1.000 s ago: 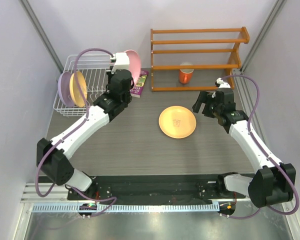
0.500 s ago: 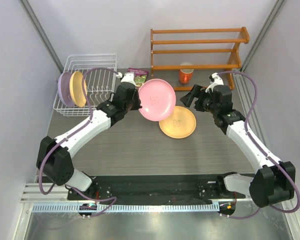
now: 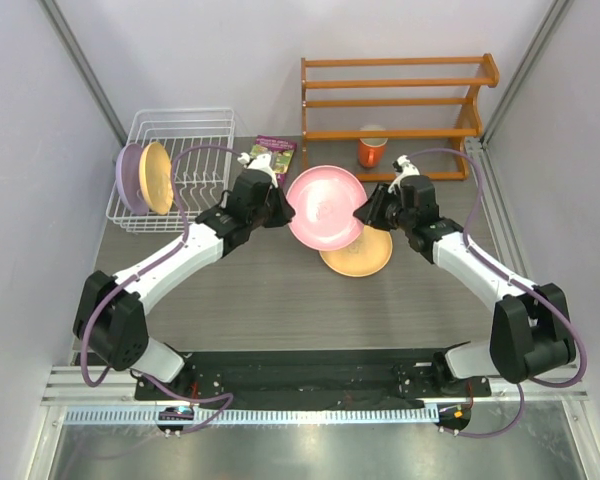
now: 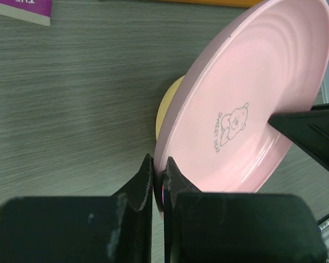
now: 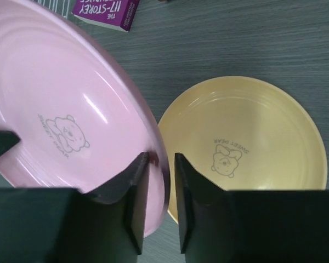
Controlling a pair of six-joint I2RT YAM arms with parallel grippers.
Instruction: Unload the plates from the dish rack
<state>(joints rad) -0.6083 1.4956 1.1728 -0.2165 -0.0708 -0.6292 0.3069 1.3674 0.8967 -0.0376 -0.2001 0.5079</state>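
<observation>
A pink plate (image 3: pixel 325 207) hangs above the table between both arms, tilted, over the edge of a yellow-orange plate (image 3: pixel 365 255) lying flat. My left gripper (image 3: pixel 280 208) is shut on the pink plate's (image 4: pixel 247 109) left rim, as the left wrist view shows at the gripper (image 4: pixel 158 175). My right gripper (image 5: pixel 162 164) straddles the opposite rim of the pink plate (image 5: pixel 60 109), jaws narrowed, with a slim gap showing beside the outer finger. The white dish rack (image 3: pixel 180 125) at the back left holds a lavender plate (image 3: pixel 130 175) and a yellow-orange plate (image 3: pixel 158 178) upright.
An orange wooden shelf (image 3: pixel 400 100) stands at the back right with an orange mug (image 3: pixel 371 152) on its lowest level. A purple book (image 3: pixel 273 150) lies between rack and shelf. Grey walls close in on both sides.
My left arm carried the pink plate from the rack out over the table's middle. My right arm swung left to meet it, and its jaws narrowed around the plate's rim.
</observation>
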